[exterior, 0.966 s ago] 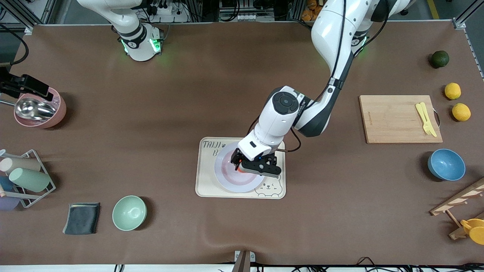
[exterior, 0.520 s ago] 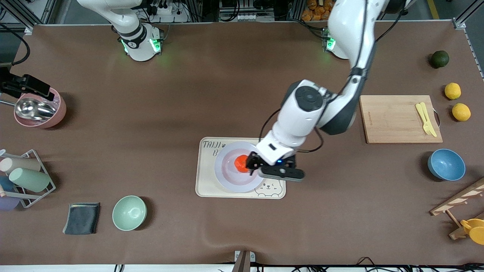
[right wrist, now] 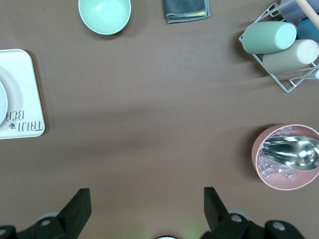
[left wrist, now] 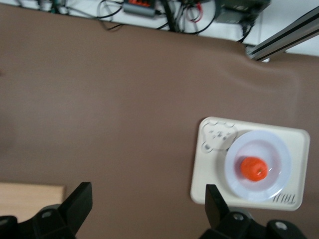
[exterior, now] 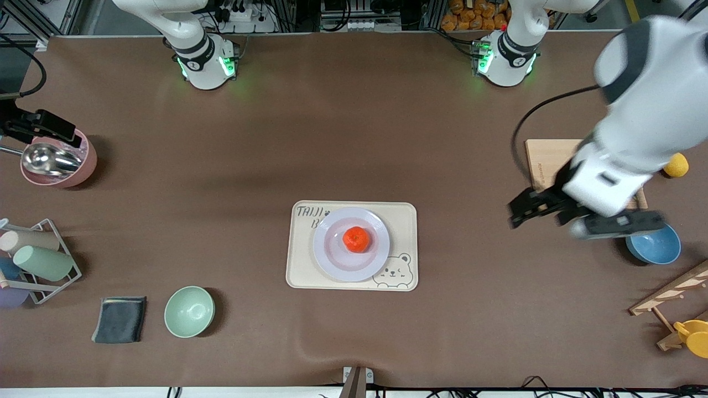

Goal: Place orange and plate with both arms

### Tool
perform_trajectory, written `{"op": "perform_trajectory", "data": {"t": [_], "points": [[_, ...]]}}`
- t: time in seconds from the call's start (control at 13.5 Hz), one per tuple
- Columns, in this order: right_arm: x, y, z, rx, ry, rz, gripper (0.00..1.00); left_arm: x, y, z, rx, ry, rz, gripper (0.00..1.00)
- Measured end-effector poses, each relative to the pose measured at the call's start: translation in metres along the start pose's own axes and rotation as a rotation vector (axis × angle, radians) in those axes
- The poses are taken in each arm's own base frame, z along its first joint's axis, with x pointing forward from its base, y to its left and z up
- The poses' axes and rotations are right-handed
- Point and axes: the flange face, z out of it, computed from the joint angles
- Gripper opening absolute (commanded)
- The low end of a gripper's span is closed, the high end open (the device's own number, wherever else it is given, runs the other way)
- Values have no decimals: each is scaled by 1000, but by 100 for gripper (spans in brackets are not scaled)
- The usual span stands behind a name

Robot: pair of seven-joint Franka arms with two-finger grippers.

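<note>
Bright red-orange and slightly flattened, the orange [exterior: 356,239] sat at the centre of the plate [exterior: 329,260], a round pale lavender-white dish with a wide rim. The plate lay flat on a rectangular cream tray [exterior: 402,221] printed with a bear, at mid-table; the tray's bear corner sat at about four o'clock from the orange. In the left wrist view the orange [left wrist: 253,168] showed the same seat on the plate [left wrist: 277,149].

Containers were noted as follows. A pink bowl [exterior: 86,166] at ten o'clock from the tray held a metal scoop [exterior: 50,158]. A green bowl [exterior: 189,312] at eight o'clock and a blue bowl [exterior: 658,247] at three o'clock showed no contents. A wire rack [exterior: 52,264] at the right arm's end held cups lying on their sides. A dark cloth [exterior: 119,319] lay just beside the green bowl.

The left gripper [exterior: 545,210] hung in the air with its fingers apart and nothing between them, over the corner of the wooden board [exterior: 542,166], well apart from the tray. The right gripper [right wrist: 144,211] waited high over its own end of the table, fingers apart and unloaded.

Bare brown mat surrounded the tray on all four edges. A yellow lemon [exterior: 676,165] lay by the board at the left arm's end.
</note>
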Motion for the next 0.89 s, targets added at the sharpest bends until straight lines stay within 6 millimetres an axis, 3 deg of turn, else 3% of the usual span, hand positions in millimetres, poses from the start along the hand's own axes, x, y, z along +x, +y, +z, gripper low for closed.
{"op": "perform_trajectory", "data": {"t": [0.15, 0.3, 0.52, 0.89], "points": [[0, 0, 0, 0, -1, 0, 100, -11, -49, -34, 24, -52, -26, 100], [0, 0, 1, 0, -2, 0, 100, -27, -79, -58, 61, -65, -52, 100], [0, 0, 1, 0, -5, 0, 100, -56, -89, -66, 124, -76, -44, 100], [-1, 0, 2, 0, -12, 0, 100, -70, -99, -63, 146, -137, -57, 100]]}}
